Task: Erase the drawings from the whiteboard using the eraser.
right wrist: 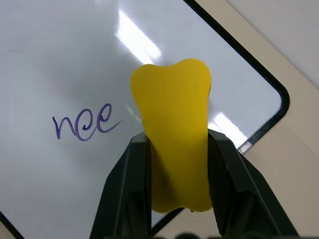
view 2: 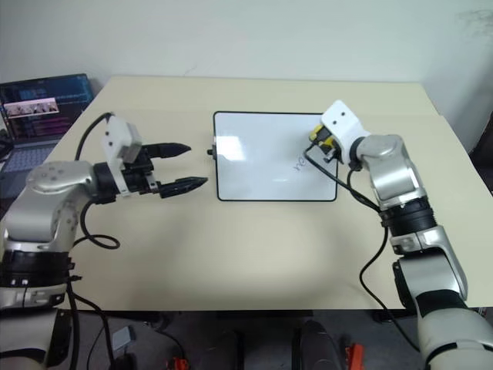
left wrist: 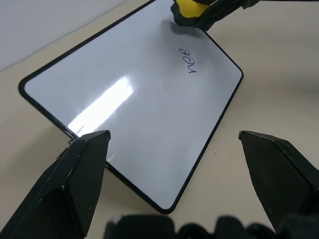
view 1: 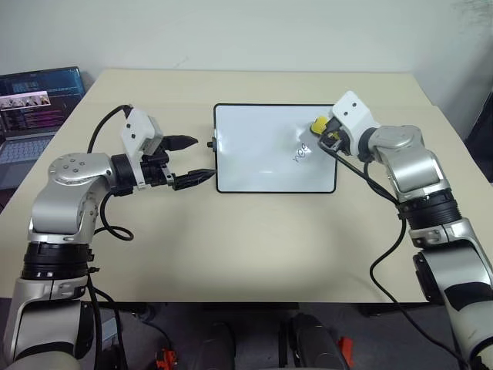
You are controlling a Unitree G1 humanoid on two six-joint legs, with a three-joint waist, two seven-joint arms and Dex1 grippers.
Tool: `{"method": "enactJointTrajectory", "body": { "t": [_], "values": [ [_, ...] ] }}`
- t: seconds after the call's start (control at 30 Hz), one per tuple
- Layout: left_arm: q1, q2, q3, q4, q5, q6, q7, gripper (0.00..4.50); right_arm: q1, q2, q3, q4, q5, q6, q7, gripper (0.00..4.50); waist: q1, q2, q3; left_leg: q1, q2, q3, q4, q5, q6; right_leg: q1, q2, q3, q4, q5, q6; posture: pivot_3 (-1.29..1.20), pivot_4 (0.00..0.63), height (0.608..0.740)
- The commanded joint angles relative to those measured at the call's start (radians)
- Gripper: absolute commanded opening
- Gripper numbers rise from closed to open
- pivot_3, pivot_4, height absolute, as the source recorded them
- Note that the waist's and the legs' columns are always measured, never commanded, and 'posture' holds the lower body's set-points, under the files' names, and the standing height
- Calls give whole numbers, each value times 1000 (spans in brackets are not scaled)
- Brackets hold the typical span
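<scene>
The left gripper (view 1: 192,160) hangs at nine o'clock off the whiteboard (view 1: 254,158), fingers spread and empty; bring it in to steady the frame. One of the drawings (right wrist: 85,124) remains on the board's right half. The right gripper (right wrist: 174,144) pinches the eraser (right wrist: 173,134) at one o'clock from it: press flat and sweep across the scribble.

A yellow eraser (right wrist: 172,134) was clamped between the two black fingers (right wrist: 127,189) of the right gripper (right wrist: 174,149), its rounded end held over the glossy whiteboard (right wrist: 60,55). One blue scribbled drawing (right wrist: 84,127) was seen at nine o'clock from the eraser, just beside it. The board's black-framed rounded corner (right wrist: 279,97) was seen at two o'clock, against a beige table (right wrist: 299,164).
</scene>
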Motion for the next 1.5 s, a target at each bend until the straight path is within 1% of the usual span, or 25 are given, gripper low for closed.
{"method": "enactJointTrajectory", "body": {
  "t": [0.03,0.17,0.27,0.33,0.4,0.53,0.67,0.97,1.07,1.17,1.27,1.4,1.5],
  "values": [
    [6,6,13,-43,5,-17,7,4500,-37,-3,30,13,-50,0,-19,1122,2,0,0,0,0,0,0,0,0,0,0,0,1,0,0,0,150,740],
    [22,12,20,-53,1,-10,11,4500,-28,12,62,9,-68,28,-2,1122,2,0,0,1,0,0,1,0,0,0,0,0,3,0,0,0,150,740],
    [27,15,25,-60,-3,-6,13,4500,3,12,134,4,-122,49,8,1122,1,0,0,2,0,0,2,0,0,0,0,1,4,0,0,0,150,740],
    [22,14,29,-63,-7,0,16,4500,50,15,208,-59,-157,105,44,1122,1,-1,-1,3,0,1,3,0,0,0,0,1,6,0,0,0,150,740],
    [19,14,28,-62,-7,4,17,4500,88,12,254,-135,-170,153,89,1121,0,-2,-1,3,0,0,4,0,0,1,1,1,7,0,0,0,150,740],
    [19,15,24,-66,-9,7,13,4500,111,10,264,-200,-184,192,106,1121,1,-2,-1,3,0,0,9,0,0,2,1,1,9,0,0,0,150,740],
    [13,12,20,-63,-9,6,11,4500,98,3,251,-201,-190,200,97,1121,3,-2,-1,3,0,0,13,0,0,3,1,1,9,-1,3,0,150,740],
    [0,3,13,-51,-4,-3,10,4500,-113,67,93,85,-185,72,-165,1121,2,-1,-1,3,0,0,12,0,0,2,1,2,9,0,0,0,150,740],
    [1,3,14,-53,-5,-2,10,4500,-153,83,85,163,-187,33,-200,1120,2,-2,-1,2,0,0,11,0,0,2,1,2,9,0,0,0,150,740],
    [6,6,18,-54,-5,-1,10,4500,-142,98,120,165,-189,30,-159,1120,0,-1,-1,2,0,0,9,0,0,1,1,2,8,0,0,0,150,740],
    [14,9,23,-57,-6,-1,10,4500,-99,98,172,126,-197,48,-81,1120,-4,-2,-1,2,0,0,9,0,0,1,1,2,8,0,0,0,150,740],
    [24,11,27,-66,-9,4,14,4500,-4,93,258,21,-212,87,37,1120,-5,-2,-2,3,0,0,9,0,0,2,2,2,9,0,0,0,150,740],
    [28,12,29,-69,-10,5,15,4500,45,68,306,-76,-225,126,117,1120,-5,-2,-1,3,0,0,11,0,0,2,2,2,9,0,1,0,150,740]
  ]
}}
